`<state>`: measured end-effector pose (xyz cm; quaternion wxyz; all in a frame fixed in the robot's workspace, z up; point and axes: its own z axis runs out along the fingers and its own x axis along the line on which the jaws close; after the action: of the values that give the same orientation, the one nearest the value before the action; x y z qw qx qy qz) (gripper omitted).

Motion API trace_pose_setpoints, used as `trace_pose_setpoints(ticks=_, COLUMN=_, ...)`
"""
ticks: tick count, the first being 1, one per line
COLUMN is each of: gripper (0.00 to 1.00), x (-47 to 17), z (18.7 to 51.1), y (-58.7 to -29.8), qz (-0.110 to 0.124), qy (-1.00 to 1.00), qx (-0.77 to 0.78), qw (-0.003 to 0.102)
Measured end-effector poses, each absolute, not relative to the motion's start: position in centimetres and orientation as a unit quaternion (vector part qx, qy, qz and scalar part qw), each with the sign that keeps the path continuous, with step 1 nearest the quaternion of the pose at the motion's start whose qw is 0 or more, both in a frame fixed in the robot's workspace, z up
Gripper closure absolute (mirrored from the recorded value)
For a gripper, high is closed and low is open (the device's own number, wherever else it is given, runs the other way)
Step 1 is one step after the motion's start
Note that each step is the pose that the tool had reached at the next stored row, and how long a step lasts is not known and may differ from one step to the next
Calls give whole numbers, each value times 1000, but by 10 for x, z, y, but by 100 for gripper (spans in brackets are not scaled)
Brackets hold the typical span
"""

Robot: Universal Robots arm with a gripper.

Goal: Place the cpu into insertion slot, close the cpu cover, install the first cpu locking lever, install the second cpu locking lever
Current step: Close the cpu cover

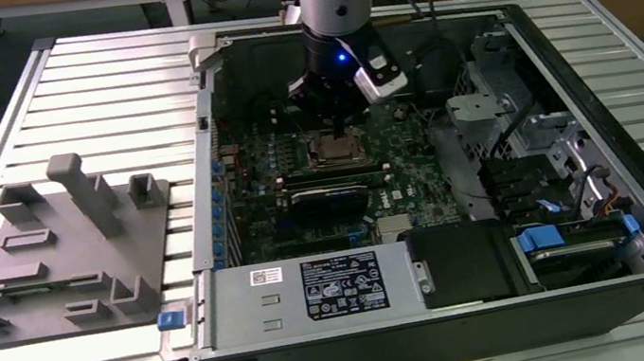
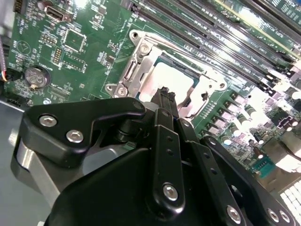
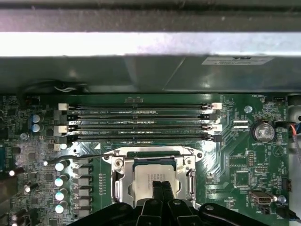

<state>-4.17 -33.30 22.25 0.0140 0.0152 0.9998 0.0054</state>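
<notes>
The cpu (image 3: 151, 175) (image 2: 171, 81) lies flat in the insertion slot (image 1: 336, 147) on the green board, its silvery-tan top showing. Around it sits the cpu cover (image 3: 123, 180) (image 2: 137, 70), a silvery frame lying down over the socket with the chip seen through its window. My gripper (image 3: 160, 186) (image 2: 164, 92) (image 1: 332, 119) hangs just above the chip's near edge with its black fingers shut together and nothing visible between them. A thin metal lever rod (image 3: 87, 155) runs along the socket's side. I cannot tell whether it is latched.
The board sits inside an open black computer case (image 1: 557, 40). Long memory slots (image 3: 141, 123) lie beside the socket, with a black card (image 1: 332, 200) and a labelled power supply (image 1: 326, 287) towards the front. A grey fixture block (image 1: 64, 248) stands on the slatted table at the exterior view's left.
</notes>
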Motion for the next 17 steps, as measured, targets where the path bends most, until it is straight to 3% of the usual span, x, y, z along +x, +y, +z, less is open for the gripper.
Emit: trace_pose_setpoints(ticks=17, gripper=90, x=-43, z=217, y=-333, qz=5, qy=1000, qx=15, qw=12)
